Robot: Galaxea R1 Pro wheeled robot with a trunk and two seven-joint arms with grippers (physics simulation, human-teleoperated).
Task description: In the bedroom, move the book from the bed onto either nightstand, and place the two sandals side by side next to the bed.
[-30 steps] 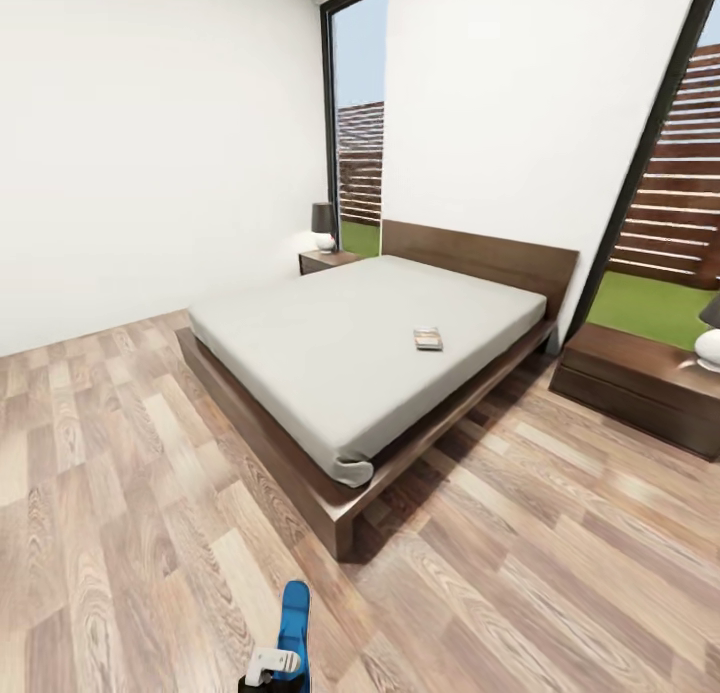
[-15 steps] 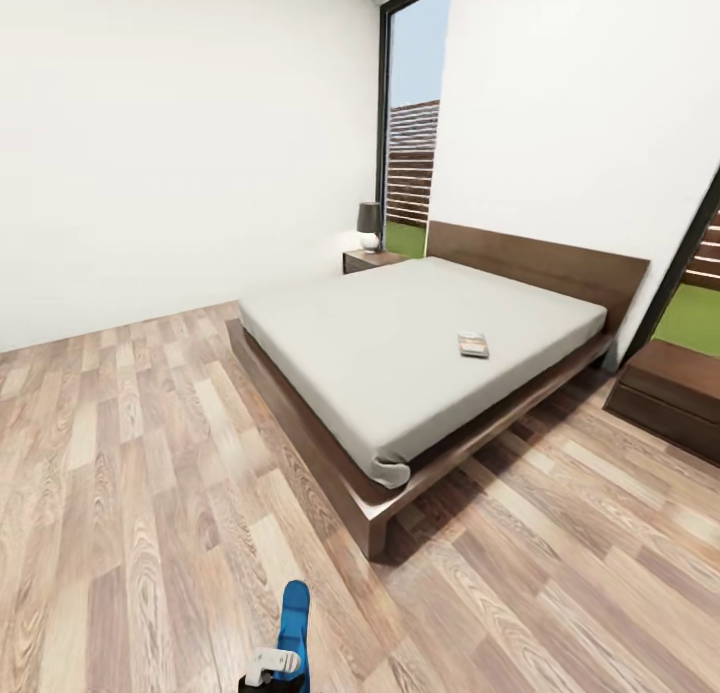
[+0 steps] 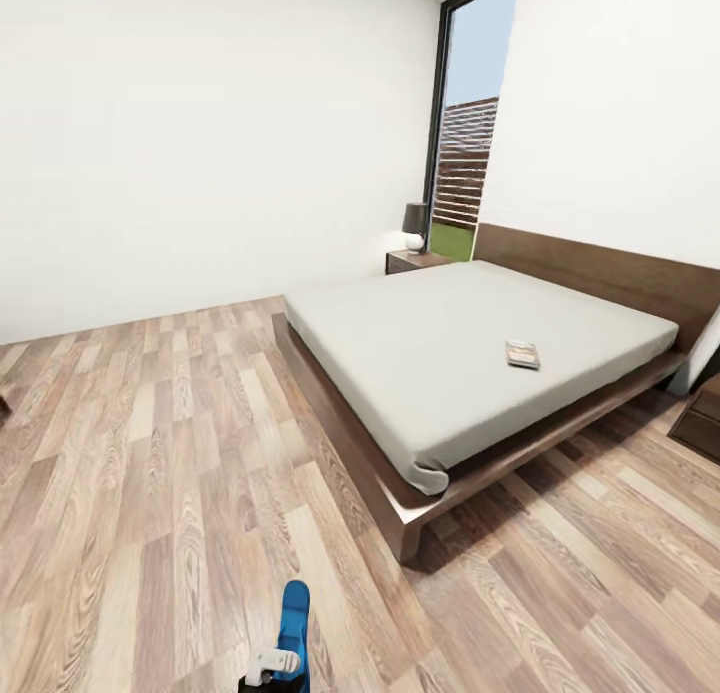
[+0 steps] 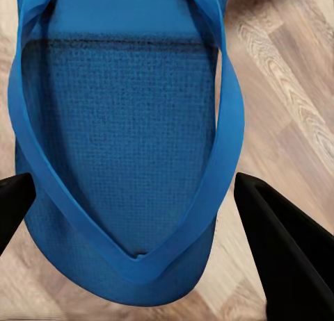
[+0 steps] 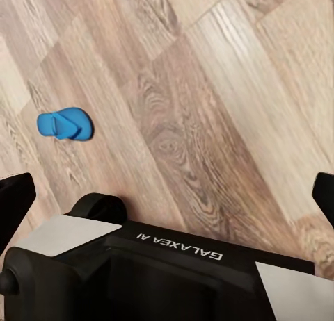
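My left gripper [image 4: 133,185] is shut on a bright blue sandal [image 4: 125,126], whose sole lies between the two black fingers. In the head view that sandal [image 3: 295,613] sticks up at the lower edge above the left gripper [image 3: 272,665]. A second blue sandal [image 5: 64,124] lies on the plank floor in the right wrist view. My right gripper [image 5: 167,196] is open with nothing between its fingers. The book [image 3: 522,354] lies on the pale grey bed [image 3: 420,343], toward its right side. A small nightstand [image 3: 415,262] stands at the bed's far corner.
A dark-shaded lamp [image 3: 414,224] stands on the nightstand by the tall window [image 3: 470,123]. A low dark brown cabinet [image 3: 703,420] shows at the right edge. The robot's base [image 5: 167,265] is below the right gripper. Wood-plank floor [image 3: 150,453] spreads left of the bed.
The whole head view has swung left, so the bed and book now sit further right in the picture. The blue sandal stays in the left gripper.
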